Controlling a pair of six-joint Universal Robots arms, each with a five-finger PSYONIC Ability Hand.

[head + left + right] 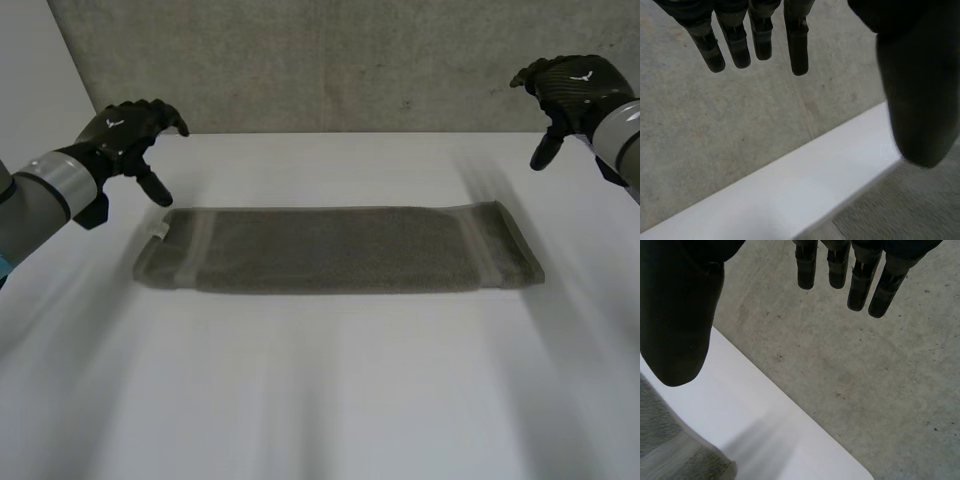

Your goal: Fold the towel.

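Towel of grey-green fluffy cloth (pixel 340 250), folded into a long flat strip. Lies across the middle of the white table (pixel 320 400), long side running from left to right. Shows a smoother stripe (pixel 190 255) near each short end. Touched by neither hand.

Black left hand (pixel 125 135), up in the air. Hangs just past the towel's left end and a little behind it, clear of the cloth. Fingers loose and a bit bent, thumb pointing down, nothing held. From the left wrist: same hand (pixel 915 75) with straight fingers (pixel 797 45) set well apart from the fat thumb, nothing between them. Below the thumb, a corner of the towel (pixel 905 210) on the table (pixel 790 195). Beyond the table's far edge, rough grey concrete (pixel 740 125).

Black right hand (pixel 575 85), also up in the air. Sits well apart from the towel, out past its right end and further back, near the table's far edge. Fingers relaxed, thumb hanging down, nothing held. From the right wrist: same hand (pixel 680 305) with straight fingers (pixel 860 285) far from the thumb, gap between them bare. Under the thumb, one end of the towel (pixel 670 450) flat on the table (pixel 755 410), with the grey concrete (pixel 865 390) past the table's edge.
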